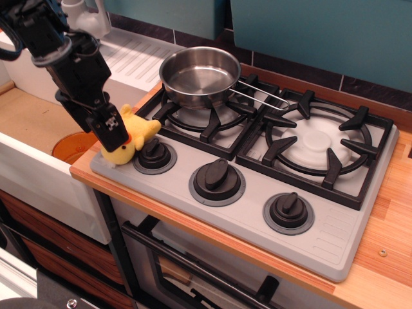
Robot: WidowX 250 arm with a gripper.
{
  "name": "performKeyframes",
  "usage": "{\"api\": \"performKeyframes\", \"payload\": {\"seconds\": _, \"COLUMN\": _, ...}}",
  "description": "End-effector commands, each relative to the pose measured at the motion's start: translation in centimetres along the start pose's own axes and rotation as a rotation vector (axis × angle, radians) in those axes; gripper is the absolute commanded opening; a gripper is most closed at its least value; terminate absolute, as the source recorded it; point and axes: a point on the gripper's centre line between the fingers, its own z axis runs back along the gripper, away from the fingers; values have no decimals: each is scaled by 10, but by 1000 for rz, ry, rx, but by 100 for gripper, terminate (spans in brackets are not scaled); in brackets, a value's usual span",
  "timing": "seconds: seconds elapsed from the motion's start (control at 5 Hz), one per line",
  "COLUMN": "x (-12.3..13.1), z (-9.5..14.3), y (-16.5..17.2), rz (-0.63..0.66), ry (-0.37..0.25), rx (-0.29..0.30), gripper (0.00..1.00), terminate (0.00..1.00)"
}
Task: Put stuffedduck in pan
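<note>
The yellow stuffedduck [138,133] lies at the front left corner of the grey stove top, beside the leftmost knob. My black gripper [111,133] has come down from the upper left and now covers the duck's left side and beak. Its fingers are open, not closed around the duck. The shiny steel pan [198,74] sits empty on the back left burner grate, its wire handle pointing right.
A white sink basin [38,174] with an orange plate [72,146] lies left of the stove. Three black knobs [217,180] line the stove front. The right burner grate [315,145] is bare. A white drying rack [132,58] stands behind the sink.
</note>
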Motion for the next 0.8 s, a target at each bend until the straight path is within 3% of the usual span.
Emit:
{"api": "performKeyframes", "payload": {"seconds": 0.0, "x": 10, "z": -15, "y": 7, "rz": -44, "ry": -30, "rx": 10, "gripper": 100, "terminate": 0}}
{"api": "performKeyframes", "payload": {"seconds": 0.2, "x": 12, "z": -20, "y": 11, "rz": -43, "ry": 3, "rx": 4, "gripper": 0, "terminate": 0}}
{"api": "performKeyframes", "payload": {"seconds": 0.6, "x": 13, "z": -11, "y": 14, "rz": -45, "ry": 51, "rx": 3, "gripper": 0, "terminate": 0}}
